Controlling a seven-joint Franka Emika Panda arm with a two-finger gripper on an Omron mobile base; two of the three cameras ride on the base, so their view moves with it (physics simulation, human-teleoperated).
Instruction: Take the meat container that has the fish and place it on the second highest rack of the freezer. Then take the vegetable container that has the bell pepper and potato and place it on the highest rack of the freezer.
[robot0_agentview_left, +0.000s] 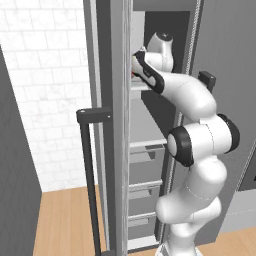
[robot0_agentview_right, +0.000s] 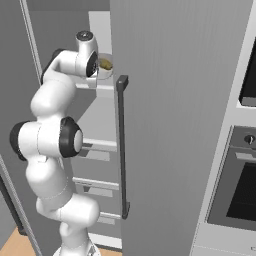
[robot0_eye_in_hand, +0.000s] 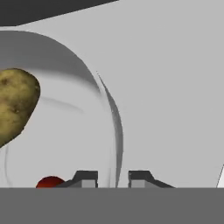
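Inside the open freezer (robot0_agentview_left: 150, 150), the white arm reaches up to the highest rack (robot0_agentview_right: 107, 86), where the vegetable container (robot0_agentview_right: 104, 66) sits. In the left base view, a dark bar handle (robot0_agentview_left: 90, 165) stands at the left on the open door, pale shelves step down the cabinet's middle, and the arm's wrist disappears behind the door edge at the top shelf, a sliver of red showing beside it. In the right base view, the arm bends at the left, its hand pressed against the near side of the whitish bowl, with the second door and its handle (robot0_agentview_right: 121, 145) to the right and a black wall oven (robot0_agentview_right: 240, 185) at the far right. In the hand view, the potato (robot0_eye_in_hand: 15, 105) lies at the left inside the bowl, the bell pepper (robot0_eye_in_hand: 50, 182) peeks up at the bottom, and the gripper (robot0_eye_in_hand: 113, 178) straddles the container's thin rim, one fingertip on either side, jaws slightly parted with a small gap beside the wall.
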